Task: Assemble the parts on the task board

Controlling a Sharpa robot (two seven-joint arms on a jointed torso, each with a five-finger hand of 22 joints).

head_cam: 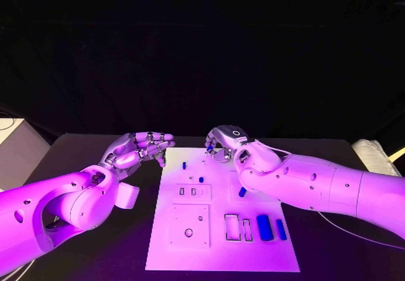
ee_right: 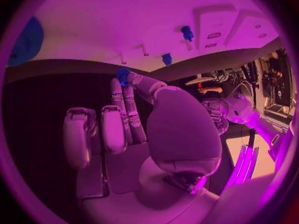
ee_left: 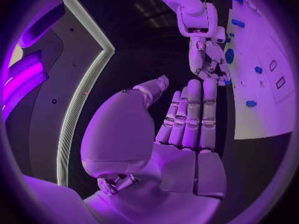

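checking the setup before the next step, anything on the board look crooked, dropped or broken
Nothing stands out. The white board lies flat and square on the table, with blue parts standing in it and two blue bars lying neatly side by side near its front. The right hand pinches a small blue part over the far edge; the left hand holds nothing.
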